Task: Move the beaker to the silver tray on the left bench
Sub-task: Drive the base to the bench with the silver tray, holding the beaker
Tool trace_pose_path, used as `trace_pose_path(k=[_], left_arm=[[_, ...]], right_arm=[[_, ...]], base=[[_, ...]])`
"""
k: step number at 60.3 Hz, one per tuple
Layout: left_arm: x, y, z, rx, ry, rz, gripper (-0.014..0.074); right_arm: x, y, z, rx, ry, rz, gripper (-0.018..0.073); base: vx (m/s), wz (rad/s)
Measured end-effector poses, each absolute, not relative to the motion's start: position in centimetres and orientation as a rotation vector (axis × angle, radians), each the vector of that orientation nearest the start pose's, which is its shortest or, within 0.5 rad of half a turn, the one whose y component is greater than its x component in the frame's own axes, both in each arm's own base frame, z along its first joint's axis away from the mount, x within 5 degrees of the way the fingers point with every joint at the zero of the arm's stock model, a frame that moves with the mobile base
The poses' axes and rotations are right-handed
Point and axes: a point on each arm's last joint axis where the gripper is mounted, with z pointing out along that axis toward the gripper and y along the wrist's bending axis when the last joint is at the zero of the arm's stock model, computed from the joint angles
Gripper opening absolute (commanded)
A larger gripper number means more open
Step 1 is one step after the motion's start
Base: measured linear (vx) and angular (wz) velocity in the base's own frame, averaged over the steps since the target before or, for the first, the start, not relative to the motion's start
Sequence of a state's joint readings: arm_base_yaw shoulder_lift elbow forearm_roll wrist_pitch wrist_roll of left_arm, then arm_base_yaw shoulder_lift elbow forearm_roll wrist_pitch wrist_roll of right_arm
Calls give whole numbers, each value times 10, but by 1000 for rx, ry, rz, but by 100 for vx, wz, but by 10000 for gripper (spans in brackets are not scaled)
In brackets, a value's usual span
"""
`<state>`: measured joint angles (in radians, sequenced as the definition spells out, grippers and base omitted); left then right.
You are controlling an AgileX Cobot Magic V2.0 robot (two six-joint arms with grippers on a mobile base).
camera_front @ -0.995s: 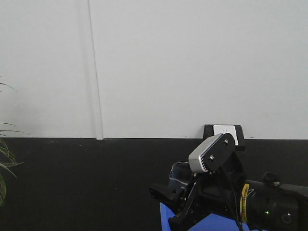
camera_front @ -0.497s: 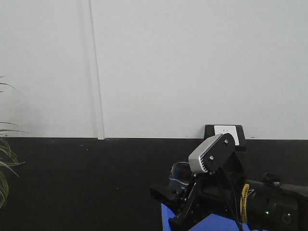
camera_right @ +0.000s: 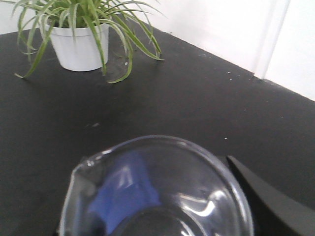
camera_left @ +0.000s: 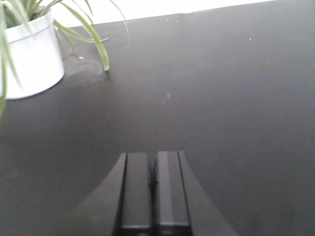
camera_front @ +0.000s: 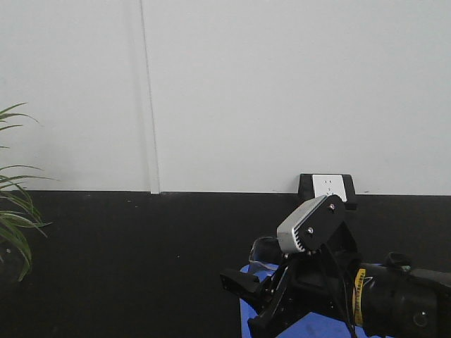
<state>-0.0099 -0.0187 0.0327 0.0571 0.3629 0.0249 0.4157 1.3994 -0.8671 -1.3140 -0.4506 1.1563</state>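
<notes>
low right: right arm (camera_front: 394, 303), black, grey camera housing (camera_front: 310, 225) on top | beaker (camera_front: 262, 249) clear, just left of housing, grip unclear from here | blue patch (camera_front: 317, 327) under arm | black bench (camera_front: 141, 260) across | far wall white, socket (camera_front: 327, 186) | plant leaves (camera_front: 14, 211) far left

Plant (camera_right: 83, 19): far left, long green leaves spilling out over its pot.
Pot (camera_left: 29, 54): white, round, upright under the leaves.
Wall (camera_front: 282, 91): plain white, running across the far side.
Seam (camera_front: 149, 105): thin vertical line down the wall, left of centre.
Socket (camera_front: 329, 186): white face on a black plate, at the wall's foot, right.
Blue tray (camera_front: 317, 328): bright blue, a sliver, near right.
</notes>
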Motion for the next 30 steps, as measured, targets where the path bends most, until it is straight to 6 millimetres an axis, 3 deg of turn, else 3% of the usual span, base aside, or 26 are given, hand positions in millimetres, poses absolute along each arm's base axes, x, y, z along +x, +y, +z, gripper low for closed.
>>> trace_pose_path(k=[30], left_arm=[[53, 1, 171, 68, 1859, 66, 1]], right_arm=[[262, 158, 294, -799, 1732, 606, -11]], base=[[-27, 3]])
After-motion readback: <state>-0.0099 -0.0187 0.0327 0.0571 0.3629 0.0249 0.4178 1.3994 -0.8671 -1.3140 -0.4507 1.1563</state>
